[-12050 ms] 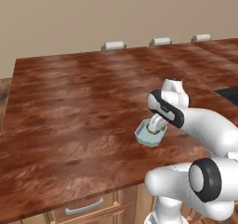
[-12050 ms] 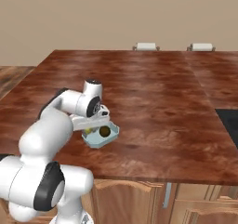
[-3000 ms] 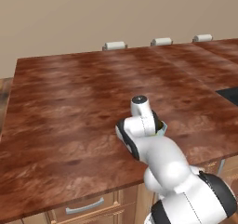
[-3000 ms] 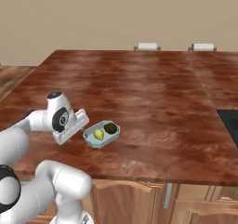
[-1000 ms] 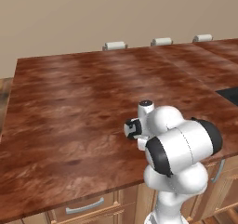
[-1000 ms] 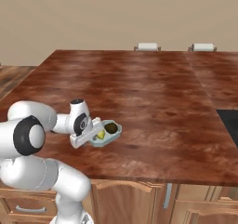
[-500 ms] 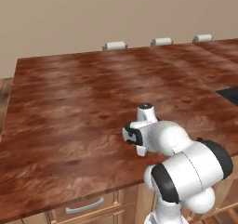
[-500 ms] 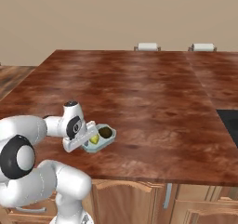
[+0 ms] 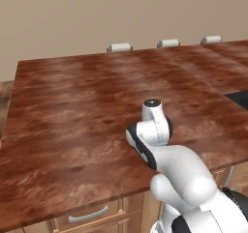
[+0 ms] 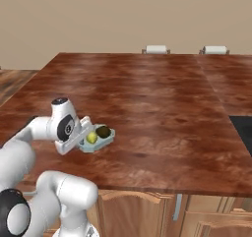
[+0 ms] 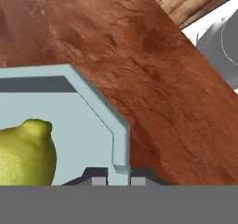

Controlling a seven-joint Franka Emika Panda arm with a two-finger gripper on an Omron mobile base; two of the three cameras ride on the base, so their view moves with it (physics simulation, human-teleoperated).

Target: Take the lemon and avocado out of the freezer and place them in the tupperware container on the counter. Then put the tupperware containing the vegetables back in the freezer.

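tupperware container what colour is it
Pale translucent blue; the tupperware container shows best in the hand view, its wall pinched by the gripper.

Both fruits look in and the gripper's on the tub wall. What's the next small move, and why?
Probably a short straight lift. The gripper is shut on the tub wall, and the lemon and avocado sit inside, so raise it level off the counter before heading for the freezer.

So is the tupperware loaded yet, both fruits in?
Yes, loaded. The tupperware container holds the lemon and the avocado side by side, and the gripper has shut on its wall.
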